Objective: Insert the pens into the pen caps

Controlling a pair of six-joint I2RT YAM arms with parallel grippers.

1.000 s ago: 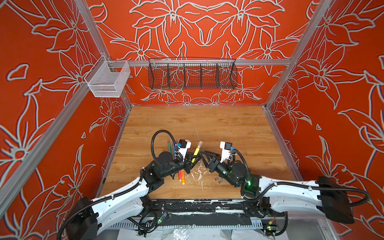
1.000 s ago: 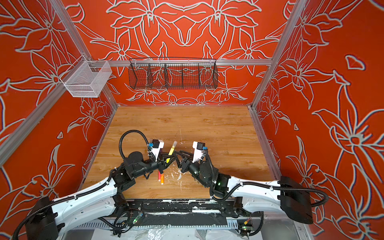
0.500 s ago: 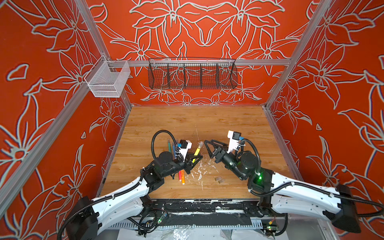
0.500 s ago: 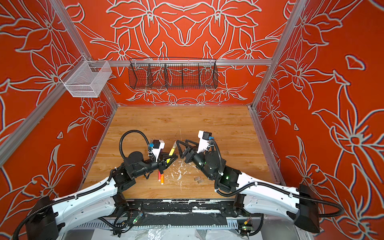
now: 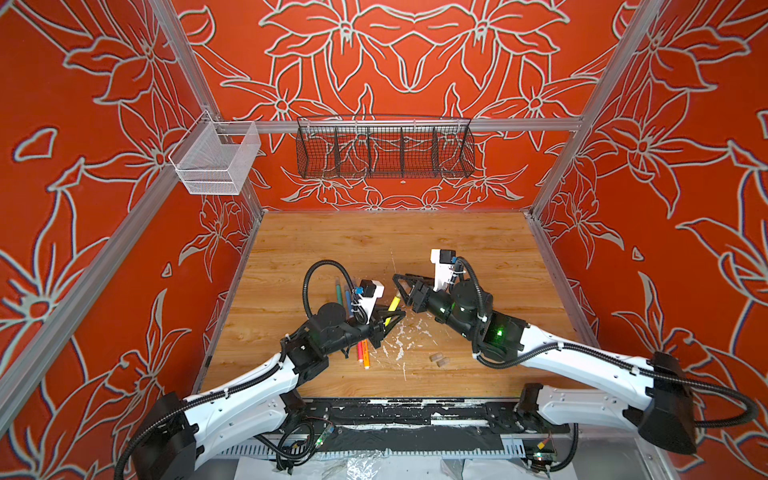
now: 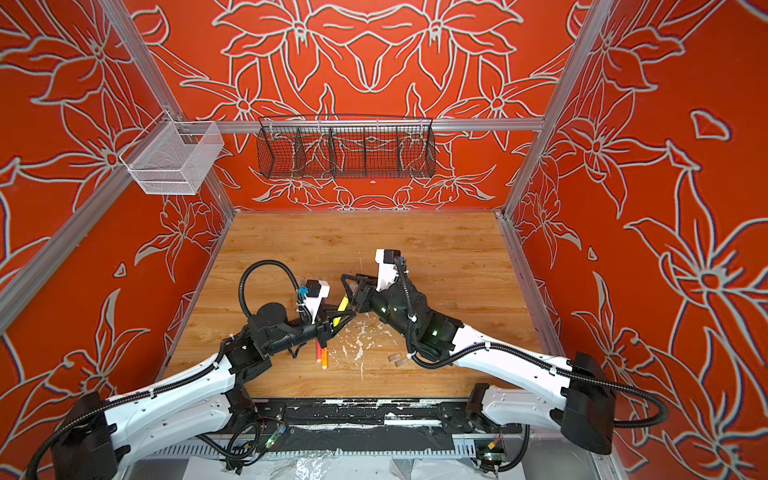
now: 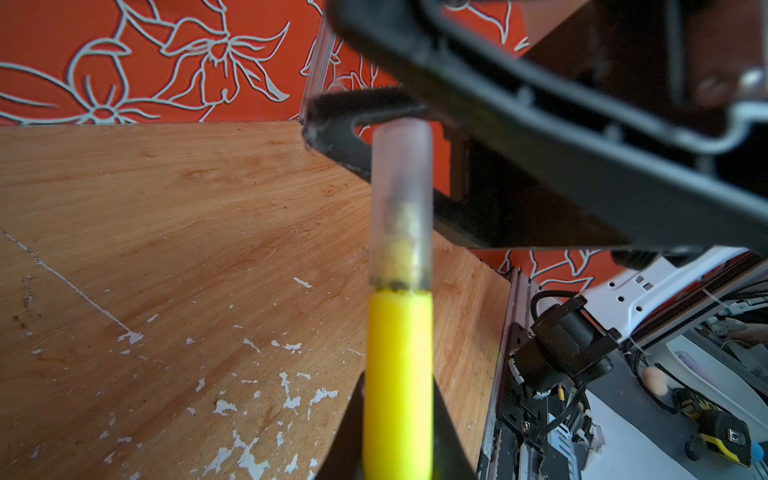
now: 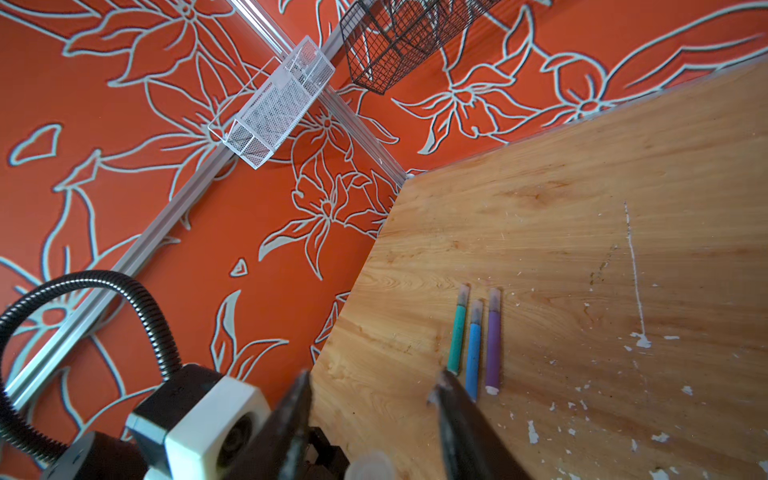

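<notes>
Yellow pen (image 7: 398, 374) sits pinched between the left gripper's (image 7: 398, 453) pressed-together fingers, its tip inside a clear cap (image 7: 401, 187). The right gripper (image 8: 374, 384) has its fingers spread, the cap's end between them; green pen (image 8: 457, 332), blue pen (image 8: 473, 353) and purple pen (image 8: 493, 340) lie on the table (image 8: 582, 208) just beyond its fingertips

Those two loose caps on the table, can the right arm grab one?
Probably yes. The loose caps lie uncovered close by, and the right gripper stands open by the yellow pen; it would have to pull back.
</notes>
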